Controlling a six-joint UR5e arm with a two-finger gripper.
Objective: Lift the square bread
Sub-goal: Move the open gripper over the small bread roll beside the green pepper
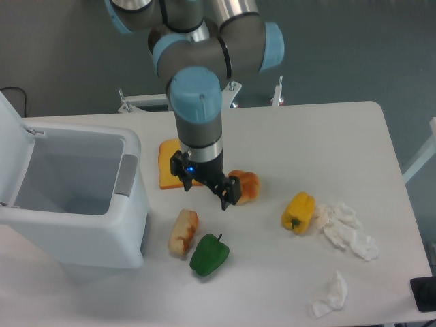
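1. Gripper (206,193), black and two-fingered on the grey and pale blue arm, is hanging with its fingers apart and nothing between them, well above the white table (340,136).
2. It is hanging between the flat orange toast slice (169,172) on its left and the round golden bun (246,185) on its right, higher than both; I cannot tell whether the right finger is touching the bun.
3. The small oblong square bread (183,231), pale cream with a toasted orange-brown crust, is lying on the table nearer the camera than the gripper and a little to its left, near but clearly apart from the fingers.
4. The bread's long axis is running roughly near to far, tilting slightly rightward at its far end.
5. The bread is lying just right of the white open bin (75,204) and just left of the green bell pepper (209,254), which is sitting very close to its near end.
6. In my judgement, the coming move is calling for a short shift toward the camera and slightly left, then a descent with the fingers straddling the bread's narrow width.
7. The pepper's closeness is looking like the main risk for the right finger.
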